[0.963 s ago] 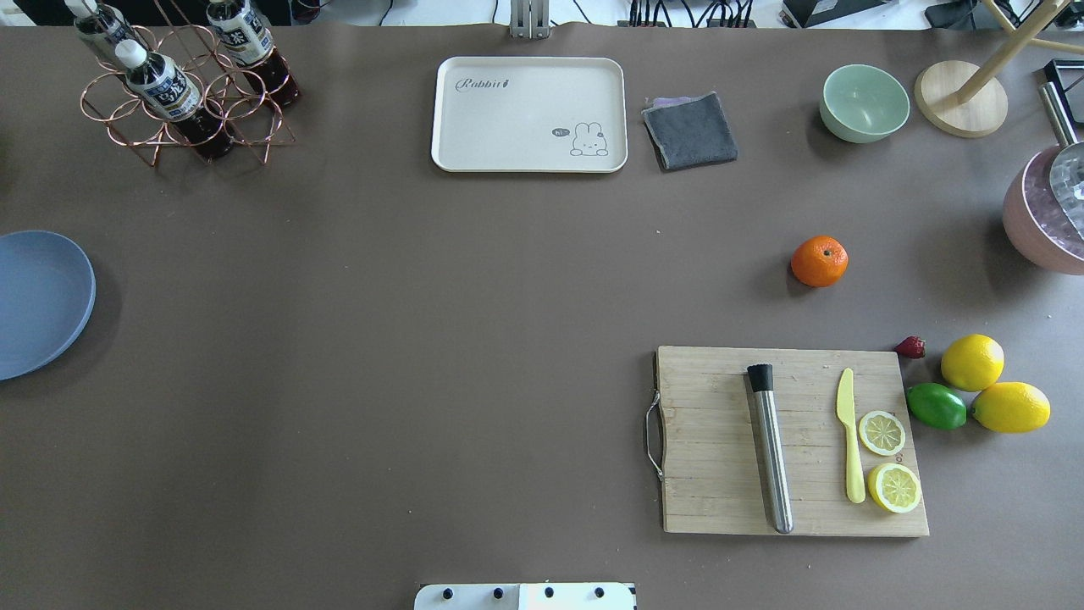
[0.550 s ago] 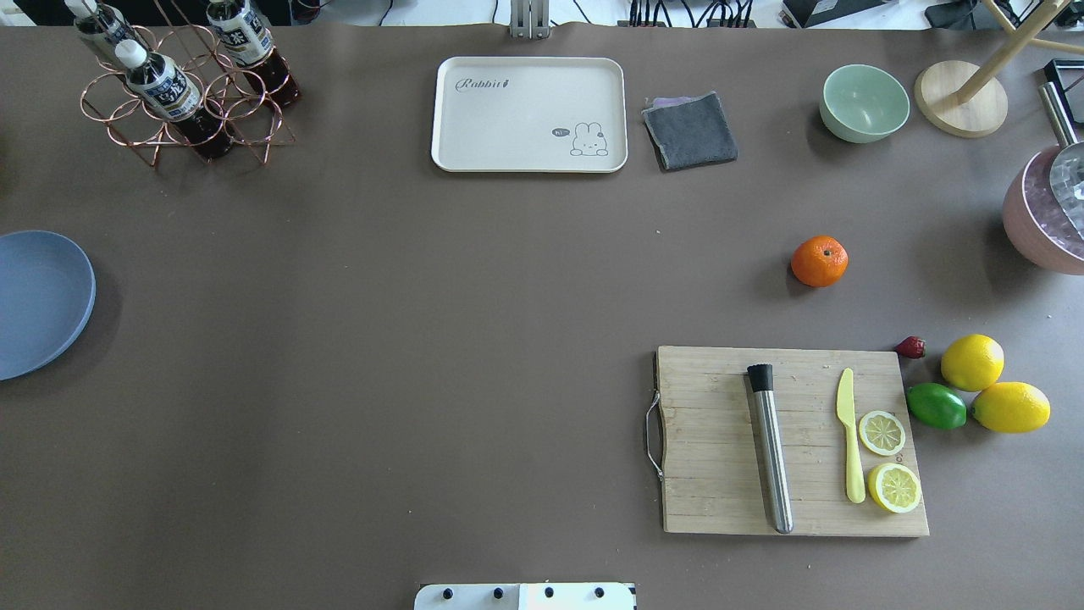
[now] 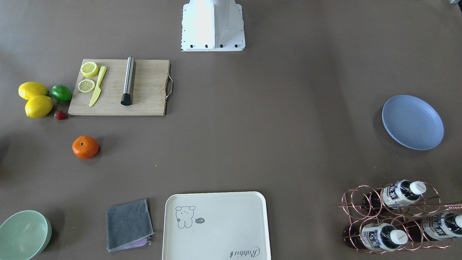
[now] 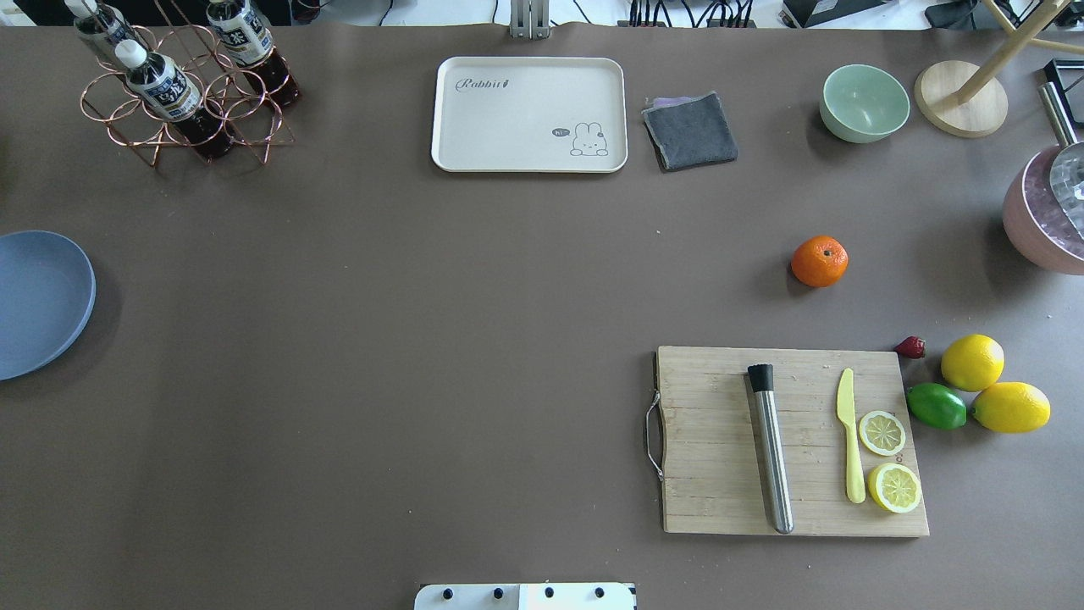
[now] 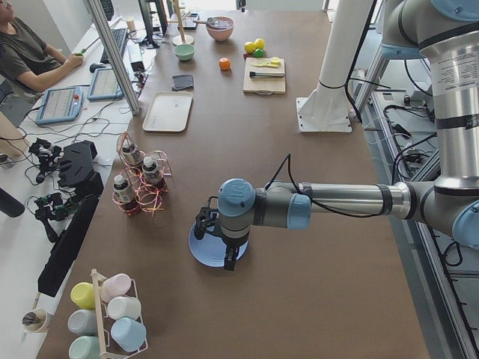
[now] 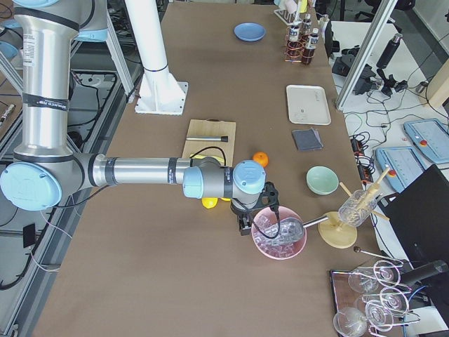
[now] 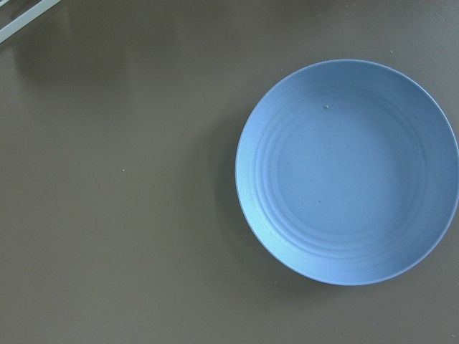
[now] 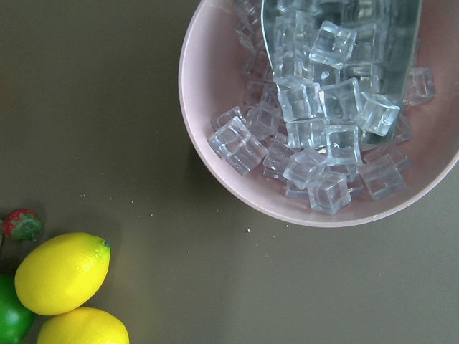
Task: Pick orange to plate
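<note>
Step 1, reach not begun. Orange (image 4: 819, 261) lies on table (image 4: 423, 339), well apart from plate (image 4: 34, 296) beneath left gripper (image 5: 228, 259). Right gripper (image 6: 244, 225), apparently above ice bowl (image 8: 191, 107), must travel to it. Finger state of the 2 grippers cannot be told.

Nothing has visibly changed over the last 1 s; the orange (image 4: 819, 261) has not moved.

The left arm (image 5: 344, 200) holds its forearm level out over the tabletop with the left gripper (image 5: 225, 256) pointing down, the right arm (image 6: 140, 172) likewise with the right gripper (image 6: 248, 217), their jaws' state unreadable from these side views.
</note>
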Available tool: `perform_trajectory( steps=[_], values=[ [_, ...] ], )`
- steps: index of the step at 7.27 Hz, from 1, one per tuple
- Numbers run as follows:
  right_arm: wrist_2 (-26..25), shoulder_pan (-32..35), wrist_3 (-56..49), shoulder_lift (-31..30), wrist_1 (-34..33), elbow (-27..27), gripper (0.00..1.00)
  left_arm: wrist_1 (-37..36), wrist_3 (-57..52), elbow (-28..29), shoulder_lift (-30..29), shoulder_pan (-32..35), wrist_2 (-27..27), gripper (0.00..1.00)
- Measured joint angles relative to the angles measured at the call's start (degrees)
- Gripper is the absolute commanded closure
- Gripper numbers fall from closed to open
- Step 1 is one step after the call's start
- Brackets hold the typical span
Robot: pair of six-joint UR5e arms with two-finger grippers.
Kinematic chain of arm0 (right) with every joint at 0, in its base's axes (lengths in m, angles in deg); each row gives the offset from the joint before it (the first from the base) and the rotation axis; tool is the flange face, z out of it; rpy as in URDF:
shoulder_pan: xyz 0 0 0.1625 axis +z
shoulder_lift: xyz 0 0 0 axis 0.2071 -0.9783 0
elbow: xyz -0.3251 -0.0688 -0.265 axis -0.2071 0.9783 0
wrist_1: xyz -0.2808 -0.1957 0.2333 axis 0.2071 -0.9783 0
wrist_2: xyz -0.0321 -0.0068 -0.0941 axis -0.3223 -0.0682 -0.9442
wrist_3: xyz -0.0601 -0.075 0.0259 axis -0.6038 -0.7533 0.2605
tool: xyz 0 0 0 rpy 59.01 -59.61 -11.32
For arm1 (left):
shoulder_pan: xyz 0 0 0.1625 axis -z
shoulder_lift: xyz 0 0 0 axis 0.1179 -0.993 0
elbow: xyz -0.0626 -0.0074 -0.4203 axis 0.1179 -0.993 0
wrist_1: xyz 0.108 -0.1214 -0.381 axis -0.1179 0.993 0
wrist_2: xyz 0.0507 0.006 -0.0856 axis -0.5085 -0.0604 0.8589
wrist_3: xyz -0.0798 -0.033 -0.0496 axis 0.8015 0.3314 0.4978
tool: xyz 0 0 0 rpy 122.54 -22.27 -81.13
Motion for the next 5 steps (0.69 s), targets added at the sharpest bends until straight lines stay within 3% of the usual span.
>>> perform_trajectory(
  steps=[3,5],
  values=[
    [0.2,-0.07,-0.49,-0.13,0.13,0.17,0.0,19.85,11.96,14.0,-3.09,-5.43,-0.12,0.03],
    [0.18,-0.14,-0.48,0.04,0.17,0.15,0.0,28.73,15.51,24.51,-8.2,-8.65,-0.29,0.03]
  ],
)
